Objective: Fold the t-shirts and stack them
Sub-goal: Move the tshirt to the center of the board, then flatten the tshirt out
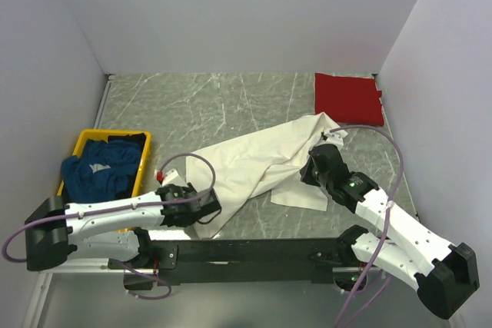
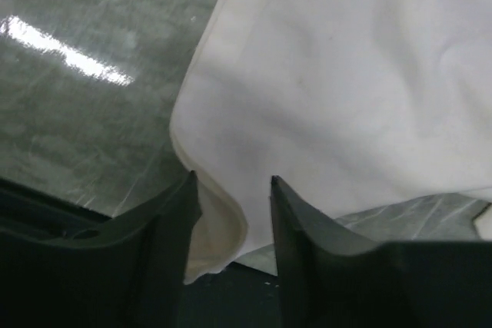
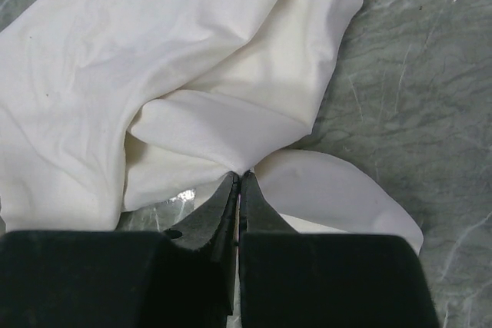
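The cream-white t-shirt (image 1: 254,163) lies crumpled across the middle of the table. My right gripper (image 3: 240,174) is shut on a bunched fold of it (image 3: 192,74), at the shirt's right side (image 1: 311,167). At the shirt's near-left corner my left gripper (image 2: 232,182) stands open. The hemmed corner of the cloth (image 2: 223,228) lies loosely between its fingers (image 2: 184,205). In the top view the left gripper (image 1: 214,205) sits at the near tip of the shirt. The red t-shirt (image 1: 347,97) lies folded flat at the far right. The dark blue t-shirt (image 1: 100,167) is heaped in the tray.
The yellow plastic tray (image 1: 111,134) stands at the left edge of the marbled grey table (image 1: 200,105). White walls close in the back and both sides. The black mounting rail (image 1: 254,251) runs along the near edge, right under the left gripper.
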Robot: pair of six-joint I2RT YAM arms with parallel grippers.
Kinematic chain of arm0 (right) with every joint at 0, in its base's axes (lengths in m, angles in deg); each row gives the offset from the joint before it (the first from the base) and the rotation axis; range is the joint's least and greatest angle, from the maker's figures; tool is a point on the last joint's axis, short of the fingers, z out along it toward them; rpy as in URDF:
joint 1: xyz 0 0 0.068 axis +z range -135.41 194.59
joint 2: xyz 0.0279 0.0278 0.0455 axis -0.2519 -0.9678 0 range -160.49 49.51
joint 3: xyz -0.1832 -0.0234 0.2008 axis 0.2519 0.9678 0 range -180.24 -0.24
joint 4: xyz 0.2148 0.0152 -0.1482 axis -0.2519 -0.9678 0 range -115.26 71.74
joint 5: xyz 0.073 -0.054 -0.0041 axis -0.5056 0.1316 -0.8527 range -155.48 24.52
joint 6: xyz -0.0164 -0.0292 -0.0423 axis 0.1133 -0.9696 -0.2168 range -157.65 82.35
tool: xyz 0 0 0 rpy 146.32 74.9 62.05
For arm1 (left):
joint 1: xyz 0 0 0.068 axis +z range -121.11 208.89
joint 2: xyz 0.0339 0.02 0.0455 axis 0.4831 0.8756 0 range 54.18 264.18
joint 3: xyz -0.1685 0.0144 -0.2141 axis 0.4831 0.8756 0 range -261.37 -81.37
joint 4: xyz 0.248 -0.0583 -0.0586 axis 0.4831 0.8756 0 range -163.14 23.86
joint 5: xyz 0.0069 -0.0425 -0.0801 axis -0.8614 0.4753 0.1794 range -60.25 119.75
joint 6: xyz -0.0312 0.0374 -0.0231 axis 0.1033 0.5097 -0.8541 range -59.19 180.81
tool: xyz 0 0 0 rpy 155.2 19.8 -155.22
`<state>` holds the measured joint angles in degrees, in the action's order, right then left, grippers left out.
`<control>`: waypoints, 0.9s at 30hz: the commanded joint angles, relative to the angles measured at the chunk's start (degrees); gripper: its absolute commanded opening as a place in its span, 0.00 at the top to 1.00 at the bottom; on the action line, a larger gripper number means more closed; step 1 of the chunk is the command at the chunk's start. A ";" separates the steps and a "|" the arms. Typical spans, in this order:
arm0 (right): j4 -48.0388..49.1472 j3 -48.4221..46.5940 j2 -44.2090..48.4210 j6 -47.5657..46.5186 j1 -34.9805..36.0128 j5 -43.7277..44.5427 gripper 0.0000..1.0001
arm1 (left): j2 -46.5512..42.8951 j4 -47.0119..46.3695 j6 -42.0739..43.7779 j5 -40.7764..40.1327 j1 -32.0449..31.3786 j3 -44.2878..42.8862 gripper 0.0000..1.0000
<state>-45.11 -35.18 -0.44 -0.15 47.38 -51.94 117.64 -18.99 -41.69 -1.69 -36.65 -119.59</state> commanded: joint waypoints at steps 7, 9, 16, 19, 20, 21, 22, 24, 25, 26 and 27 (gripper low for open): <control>1.98 -0.04 1.26 -1.64 -1.77 -0.53 1.00 | 0.62 11.60 -16.16 -0.55 -10.22 0.33 0.32; 2.33 0.57 1.70 -1.81 -2.12 -0.79 1.00 | -1.14 8.36 -14.84 0.06 -10.66 1.21 0.31; 3.30 1.71 1.79 -1.90 -2.82 -2.02 1.00 | -3.70 1.05 -11.24 -1.60 -13.56 2.97 0.32; 3.47 1.98 1.97 -2.16 -3.26 -2.29 1.00 | -2.99 0.08 -10.18 -1.52 -14.18 2.62 0.32; 3.47 2.07 2.14 -2.34 -3.27 -2.29 1.00 | -2.73 0.16 -10.26 -1.26 -14.35 2.62 0.33; 3.47 2.24 2.14 -2.43 -3.35 -2.20 1.00 | -2.29 0.25 -10.18 -1.17 -14.53 2.53 0.33; 3.56 2.33 2.23 -2.34 -3.44 -2.38 1.00 | -2.29 0.69 -10.79 -0.99 -14.97 2.45 0.33; 3.82 2.59 2.40 -2.51 -3.79 -2.47 1.00 | -2.11 1.40 -11.67 -0.46 -15.58 2.71 0.39; 3.82 2.68 2.41 -2.52 -3.79 -2.64 1.00 | -2.03 1.40 -12.02 -0.46 -15.76 3.06 0.43; 3.91 2.68 2.41 -2.69 -4.40 -2.82 1.00 | -2.37 1.14 -12.20 -0.12 -15.76 3.23 0.47; 3.91 2.68 2.41 -2.69 -4.41 -3.08 1.00 | -2.46 0.96 -12.37 0.06 -15.85 3.93 0.55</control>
<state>-43.42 -32.55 0.67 -1.72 43.95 -55.13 115.30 -17.79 -52.64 -1.56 -51.80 -116.57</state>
